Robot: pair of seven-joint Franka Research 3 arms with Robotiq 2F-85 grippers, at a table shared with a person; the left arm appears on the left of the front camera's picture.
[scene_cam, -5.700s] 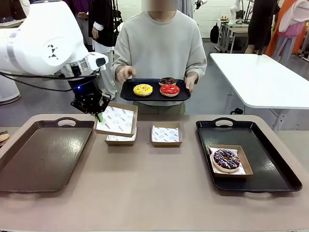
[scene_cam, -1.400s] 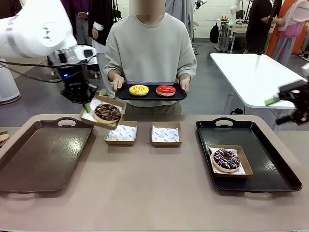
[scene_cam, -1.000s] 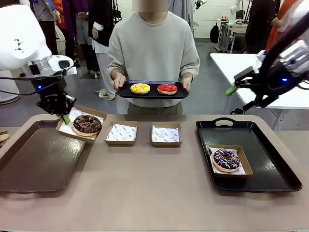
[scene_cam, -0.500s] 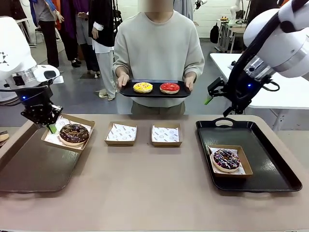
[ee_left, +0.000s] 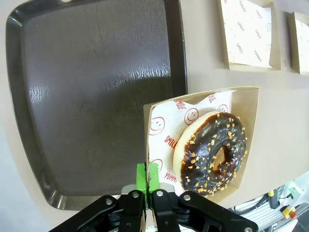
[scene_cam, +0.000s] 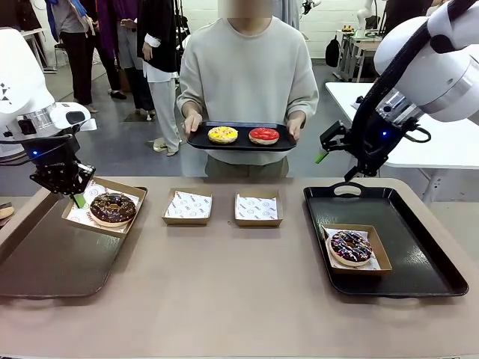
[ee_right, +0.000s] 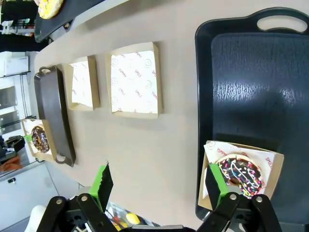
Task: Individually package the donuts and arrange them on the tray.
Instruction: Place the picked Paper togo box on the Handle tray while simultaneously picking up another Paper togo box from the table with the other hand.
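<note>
Worktop (scene_cam: 224, 299): tan; a dark left tray (scene_cam: 45, 262) is set on it.
Left claw (ee_left: 149, 175): clamped on the rim of a cardboard carton (scene_cam: 132, 197), held tilted over the left tray's far right edge.
Chocolate donut (scene_cam: 112, 207): nut-topped, carried in that carton.
Right claw (ee_right: 157, 175): spread wide, nothing gripped, raised well right of the left tray.
Sprinkled donut (scene_cam: 350, 247): boxed, well right of the left tray.
Yellow-iced donut (scene_cam: 222, 134), red-iced donut (scene_cam: 263, 135): held up on a person's tray, beyond the left tray.

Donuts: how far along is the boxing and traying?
Done: sprinkled donut boxed on the right tray. In hand: left gripper shut on the box with the nut-topped donut, at the far corner of the left tray. Left: yellow donut and red donut on the person's tray, two empty boxes waiting. Right gripper open.
</note>
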